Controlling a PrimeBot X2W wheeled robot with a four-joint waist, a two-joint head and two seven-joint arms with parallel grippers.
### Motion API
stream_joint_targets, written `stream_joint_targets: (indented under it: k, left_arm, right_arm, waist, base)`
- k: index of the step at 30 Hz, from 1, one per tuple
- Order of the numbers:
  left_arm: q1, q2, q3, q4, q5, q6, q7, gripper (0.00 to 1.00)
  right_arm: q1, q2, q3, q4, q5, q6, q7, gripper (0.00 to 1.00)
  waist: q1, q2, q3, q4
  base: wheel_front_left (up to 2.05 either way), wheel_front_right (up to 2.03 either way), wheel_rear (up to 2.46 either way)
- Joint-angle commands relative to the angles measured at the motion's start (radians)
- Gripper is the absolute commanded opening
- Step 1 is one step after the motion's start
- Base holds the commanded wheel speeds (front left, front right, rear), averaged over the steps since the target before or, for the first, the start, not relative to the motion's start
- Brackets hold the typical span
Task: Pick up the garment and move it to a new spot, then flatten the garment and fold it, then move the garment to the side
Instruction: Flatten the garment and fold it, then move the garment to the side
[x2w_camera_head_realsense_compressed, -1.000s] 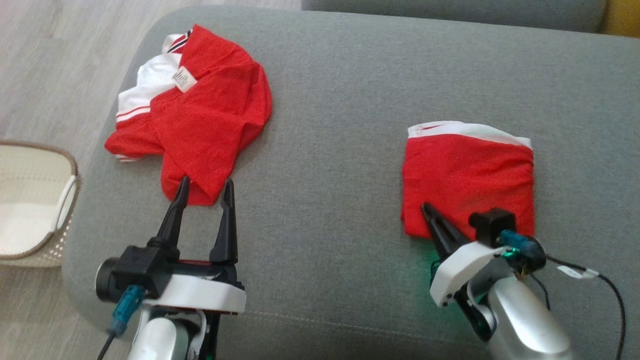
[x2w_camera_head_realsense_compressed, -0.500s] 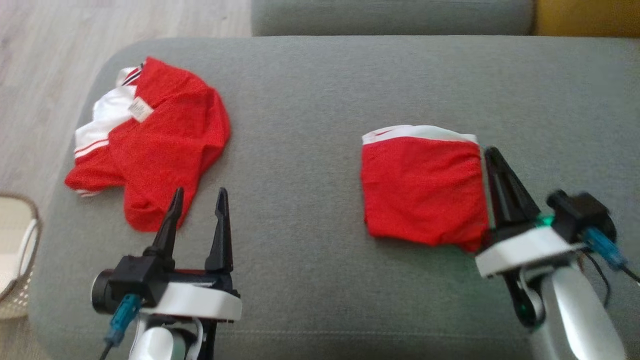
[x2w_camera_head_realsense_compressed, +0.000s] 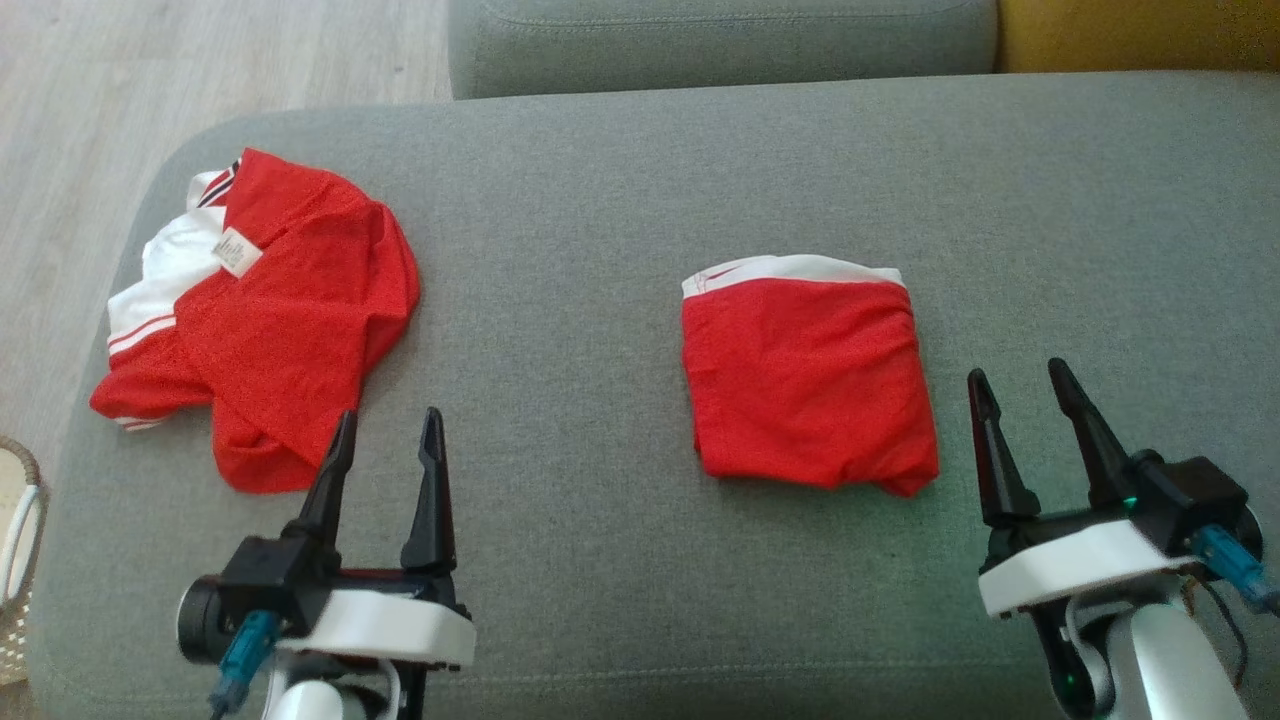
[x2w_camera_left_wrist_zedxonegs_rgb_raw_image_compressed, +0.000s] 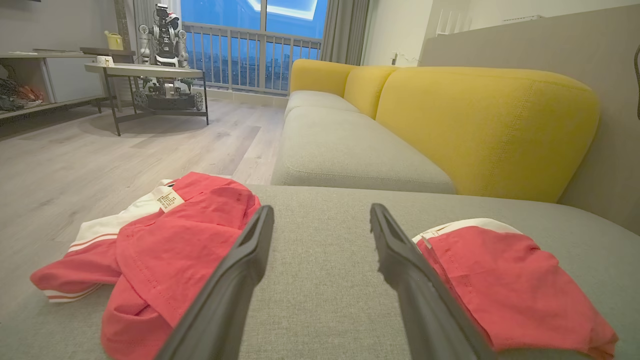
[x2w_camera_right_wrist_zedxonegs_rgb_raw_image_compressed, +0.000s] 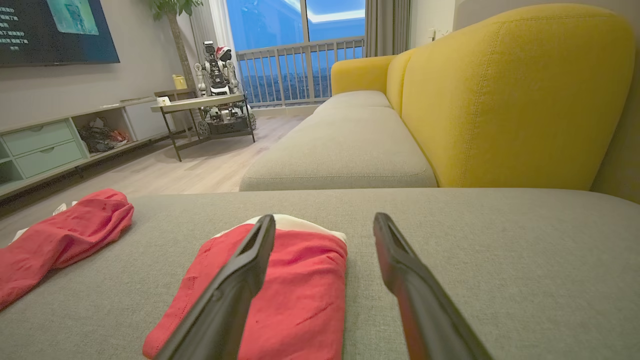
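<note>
Two pincers hung nearest to us over the front of the grey sofa seat (x2w_camera_head_realsense_compressed: 600, 220), both released with nothing between their fingers: our left pincer (x2w_camera_head_realsense_compressed: 390, 412) and our right pincer (x2w_camera_head_realsense_compressed: 1017, 369). Just beyond the right pincer and to its left, apart from it, lay the folded garment (x2w_camera_head_realsense_compressed: 805, 385), a little right of the seat's middle. It was a squarish red packet with a white band along its far edge and its near right corner slightly bunched. Ahead of the left pincer, at the seat's left end, lay the crumpled garment (x2w_camera_head_realsense_compressed: 270, 320), red too, with white panels, thin stripes at the hems and a dark striped collar edge. Its nearest fold lay just beside the left finger's tip. A small white label (x2w_camera_head_realsense_compressed: 238, 251) sat near its collar; we saw dark print there but could not read it. A woven basket (x2w_camera_head_realsense_compressed: 15, 540) stood on the floor off the left end. Farther off rose the yellow backrest (x2w_camera_left_wrist_zedxonegs_rgb_raw_image_compressed: 480, 125), and farthest a screen (x2w_camera_right_wrist_zedxonegs_rgb_raw_image_compressed: 55, 30) bearing pale lines too small to read.
</note>
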Motion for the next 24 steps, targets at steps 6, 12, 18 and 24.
stream_joint_targets:
  k: [6,12,18,24]
  left_arm:
    - [-0.027,0.001,0.038,-0.029,0.012,-0.003,-0.006,1.00]
    - [-0.028,0.001,0.035,-0.025,0.016,-0.006,-0.006,1.00]
    - [-0.025,0.001,0.031,-0.021,0.018,-0.008,-0.006,1.00]
    - [-0.029,0.001,0.030,-0.019,0.022,-0.015,-0.006,1.00]
  right_arm:
    - [-0.020,0.001,0.027,-0.047,0.011,0.000,-0.009,1.00]
    - [-0.022,0.001,0.024,-0.047,0.014,0.000,-0.009,1.00]
    - [-0.022,0.001,0.020,-0.046,0.020,0.000,-0.009,1.00]
    - [-0.025,0.001,0.017,-0.017,0.037,0.000,-0.009,1.00]
  waist:
    - [0.0001,0.0000,-0.004,0.009]
    - [0.0001,0.0000,-0.008,0.019]
    - [0.0001,0.0000,-0.011,0.023]
    - [0.0001,0.0000,0.004,0.028]
  base:
    - [0.00,0.00,0.00]
    - [0.00,0.00,0.00]
    - [0.00,0.00,0.00]
    - [0.00,0.00,0.00]
